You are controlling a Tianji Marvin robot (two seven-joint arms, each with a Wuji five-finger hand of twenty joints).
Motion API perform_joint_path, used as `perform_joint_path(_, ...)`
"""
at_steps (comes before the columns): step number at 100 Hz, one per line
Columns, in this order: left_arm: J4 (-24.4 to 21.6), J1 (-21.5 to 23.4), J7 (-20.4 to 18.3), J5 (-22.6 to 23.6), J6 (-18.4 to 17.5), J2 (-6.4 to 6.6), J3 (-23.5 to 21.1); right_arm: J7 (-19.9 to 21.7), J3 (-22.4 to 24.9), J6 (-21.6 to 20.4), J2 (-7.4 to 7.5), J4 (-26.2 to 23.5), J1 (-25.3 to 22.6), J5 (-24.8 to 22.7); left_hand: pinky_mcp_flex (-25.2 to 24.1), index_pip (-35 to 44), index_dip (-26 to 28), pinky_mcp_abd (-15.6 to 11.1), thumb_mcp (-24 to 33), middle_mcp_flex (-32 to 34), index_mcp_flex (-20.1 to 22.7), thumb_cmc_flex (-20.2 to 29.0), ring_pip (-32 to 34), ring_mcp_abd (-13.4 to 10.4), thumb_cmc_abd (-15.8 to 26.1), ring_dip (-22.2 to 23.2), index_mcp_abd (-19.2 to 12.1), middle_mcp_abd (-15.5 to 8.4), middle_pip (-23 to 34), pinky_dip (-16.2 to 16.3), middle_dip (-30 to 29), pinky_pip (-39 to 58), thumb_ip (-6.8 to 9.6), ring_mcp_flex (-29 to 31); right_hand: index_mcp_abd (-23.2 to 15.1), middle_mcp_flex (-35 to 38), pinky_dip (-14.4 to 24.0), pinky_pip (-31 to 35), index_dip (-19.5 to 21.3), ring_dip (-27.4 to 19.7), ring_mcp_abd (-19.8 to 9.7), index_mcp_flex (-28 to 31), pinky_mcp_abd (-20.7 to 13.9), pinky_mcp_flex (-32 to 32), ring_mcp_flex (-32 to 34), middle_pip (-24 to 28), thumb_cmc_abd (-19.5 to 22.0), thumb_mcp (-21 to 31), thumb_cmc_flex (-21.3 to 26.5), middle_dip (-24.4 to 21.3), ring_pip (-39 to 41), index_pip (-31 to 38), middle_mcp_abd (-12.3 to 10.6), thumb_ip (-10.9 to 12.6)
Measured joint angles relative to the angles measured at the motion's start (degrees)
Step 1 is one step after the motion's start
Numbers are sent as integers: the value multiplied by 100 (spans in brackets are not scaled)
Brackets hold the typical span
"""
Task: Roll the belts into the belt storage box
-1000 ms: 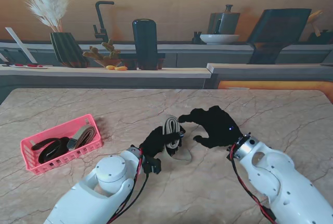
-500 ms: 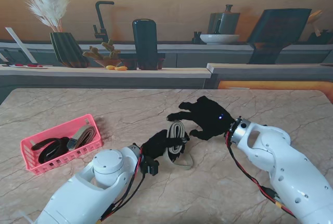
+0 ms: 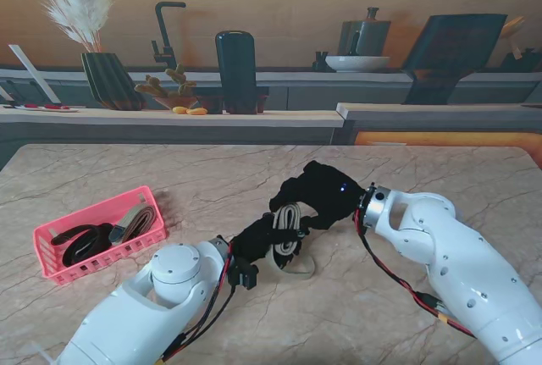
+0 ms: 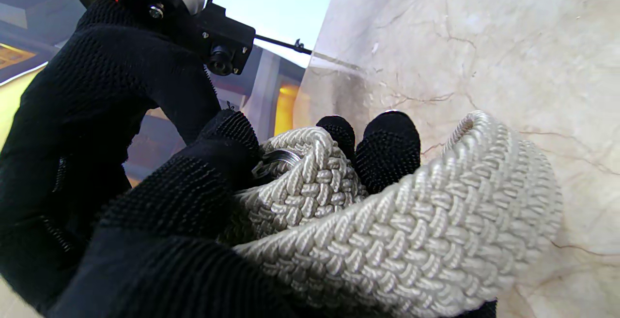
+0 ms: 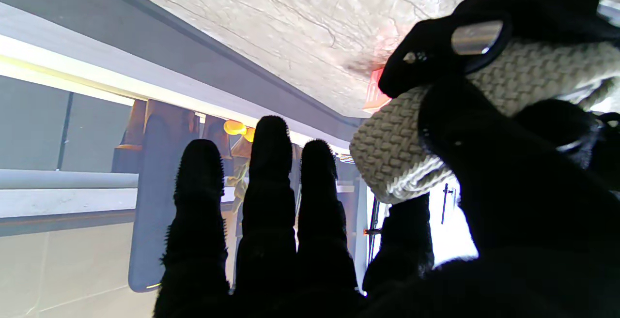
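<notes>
My left hand point(image 3: 258, 238) is shut on a beige woven belt point(image 3: 289, 223), rolled into a coil and held just above the marble table point(image 3: 423, 179). The belt's loose tail point(image 3: 296, 265) hangs in a loop below the coil. In the left wrist view the coil point(image 4: 387, 221) fills the palm, with a metal buckle part point(image 4: 283, 156) tucked inside. My right hand point(image 3: 320, 194) sits against the far side of the coil. Its thumb point(image 5: 484, 163) lies over the coil point(image 5: 387, 158) while its fingers point(image 5: 269, 187) stretch out straight. The pink belt storage box point(image 3: 52, 265) stands at the left.
The box holds a dark belt point(image 3: 80, 242) and a rolled grey-brown belt point(image 3: 135, 219). Behind the table's far edge runs a counter with a ribbed vase point(image 3: 110, 77), a black cylinder point(image 3: 235, 70) and a faucet point(image 3: 165, 30).
My right hand has slid left, from beside the coil to resting on it. The left hand, holding the coil, shifted slightly nearer and lower.
</notes>
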Motion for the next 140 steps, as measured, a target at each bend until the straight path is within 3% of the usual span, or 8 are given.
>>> perform_joint_path(16,20,-2,-63,8,-1,33,8,-44,-164,-91,3,139,163,11,4,0,55,5,5,0,-4,-1,0,4,0,-3,55,54,0,0,-13,0,0,0,0,717,1,0,-139,168,-116,557,-2,130,243,117,-9,-42,-26,116,215,10,-141,-33)
perform_joint_path(28,42,0,-107,-23,-11,44,7,-216,-300,-139,3,261,282,10,5,0,59,8,46,0,-16,-25,-1,19,0,-7,143,83,0,0,-17,0,0,0,0,1419,2,36,-887,368,-211,1002,-8,239,575,254,-255,-192,203,285,504,320,-298,-462)
perform_joint_path(57,80,31,-147,-107,-46,57,-10,-624,-644,-166,-24,613,563,71,-35,-4,35,12,37,0,-18,-52,-15,43,11,-68,298,137,-4,1,-271,-3,7,0,-12,2633,1,297,-1917,841,-269,1913,-5,494,1243,308,-735,-324,255,525,1370,679,-236,-643)
perform_joint_path(68,43,74,-4,-83,-132,54,-36,-612,-611,39,-68,616,518,184,-296,-564,-441,13,-244,-107,-80,-308,-214,92,224,-73,303,45,-278,1,-515,-141,55,-182,-12,2696,-3,359,-2057,1047,-191,1972,31,497,1248,827,-736,-324,258,714,1742,678,-228,-765)
perform_joint_path(79,-76,146,467,41,-295,9,-51,-577,-433,592,-165,493,281,412,-914,-1401,-804,-14,-879,-587,-169,-688,-902,140,658,-76,309,-36,-1110,-32,-1055,-776,360,-854,-14,2697,-4,394,-2063,1223,55,1974,154,497,1245,1251,-731,-324,323,814,2050,664,2,-830)
perform_joint_path(101,-181,250,1083,349,-593,-113,-73,-1201,-259,1380,-237,344,-19,225,-2554,-2171,-1310,-475,-1245,-1782,-594,-770,-3597,72,670,-856,9,-115,-2384,-938,-2056,-2802,369,-2726,322,2599,-5,518,-1854,1356,182,1998,226,497,1194,1694,-729,-324,559,882,2415,664,154,-830)
perform_joint_path(116,-255,357,1871,407,-790,-229,-83,-1607,-145,2077,-279,233,-166,157,-2904,-2278,-1400,-615,-1253,-2167,-746,-903,-4218,-4,616,-1152,-18,-116,-2734,-1271,-2386,-3456,372,-3192,837,2505,-11,657,-1597,1407,308,2058,309,455,1127,1954,-721,-322,616,884,2629,667,310,-826)
perform_joint_path(140,-274,483,2507,687,-1223,-375,-91,-2040,-5,2807,-360,28,-390,174,-3032,-2420,-1681,-962,-1027,-2599,-1067,-1333,-4556,-229,330,-1500,-89,-162,-2962,-1680,-2798,-4075,381,-3567,1288,2431,-99,962,-1487,1412,500,2062,452,349,1061,2267,-585,-321,618,884,2926,705,514,-815)
